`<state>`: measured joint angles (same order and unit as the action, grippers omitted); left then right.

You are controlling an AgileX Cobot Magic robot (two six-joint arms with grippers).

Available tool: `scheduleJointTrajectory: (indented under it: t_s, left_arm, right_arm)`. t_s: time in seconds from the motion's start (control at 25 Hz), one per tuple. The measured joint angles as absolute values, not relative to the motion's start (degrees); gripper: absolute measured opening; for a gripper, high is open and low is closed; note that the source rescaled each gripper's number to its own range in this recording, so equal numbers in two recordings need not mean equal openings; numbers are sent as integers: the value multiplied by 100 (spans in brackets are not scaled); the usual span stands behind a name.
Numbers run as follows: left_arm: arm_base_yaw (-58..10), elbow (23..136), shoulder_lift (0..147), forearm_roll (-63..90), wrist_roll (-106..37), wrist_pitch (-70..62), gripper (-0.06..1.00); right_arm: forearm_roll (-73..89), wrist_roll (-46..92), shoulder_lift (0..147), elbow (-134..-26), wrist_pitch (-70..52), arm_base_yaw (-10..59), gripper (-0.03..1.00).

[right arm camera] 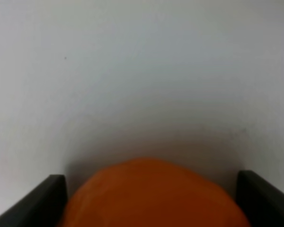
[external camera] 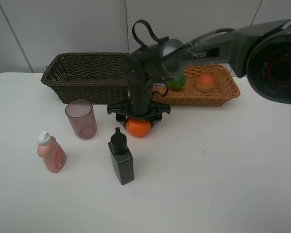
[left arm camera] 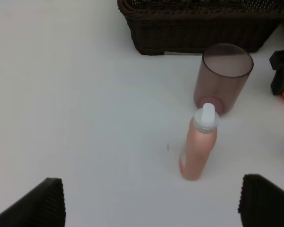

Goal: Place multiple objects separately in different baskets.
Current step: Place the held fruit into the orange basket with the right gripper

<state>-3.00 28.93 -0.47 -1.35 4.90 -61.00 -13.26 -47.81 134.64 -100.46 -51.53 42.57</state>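
Black square bottle (external camera: 121,162) stands upright low in the frame, just below the tangerine (external camera: 138,127), on a plain white counter (external camera: 208,184) backed by a pale grey wall (external camera: 63,29). Bare surface runs across the lower right and along the bottom edge. Pink bottle (external camera: 52,154) and mauve cup (external camera: 81,119) stand at left. Right pincer (external camera: 138,121) points straight down at centre, gripping the smooth orange tangerine on both sides as it rests on the counter. Left pincer (left arm camera: 151,208) is spread wide, holding nothing. Dark basket (external camera: 82,80) sits upper left. Tan basket (external camera: 218,94), upper right, holds the green fruit (external camera: 177,81) and peach (external camera: 204,82).
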Motion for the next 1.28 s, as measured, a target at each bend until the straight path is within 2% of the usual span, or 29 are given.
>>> scheduleJointTrajectory:
  t_s: [0.32,0.72,0.96,1.28]
  left_arm:
    - [-300,2893,-47,-135,490,-6100,96]
    - [-300,2893,-47,-135,490,-6100,96]
    - [-300,2893,-47,-135,490,-6100,96]
    - [-300,2893,-47,-135,490,-6100,96]
  right_arm:
    - [-1040,-3645,12673,-10046,-5635,4062,60]
    - [-661,-2148,11968,-10046,-6146,3066,60]
    - [-667,-1886,11954,-10046,-5461,2298,60]
    - [-659,-1877,11970,-10040,-4425,1770,60]
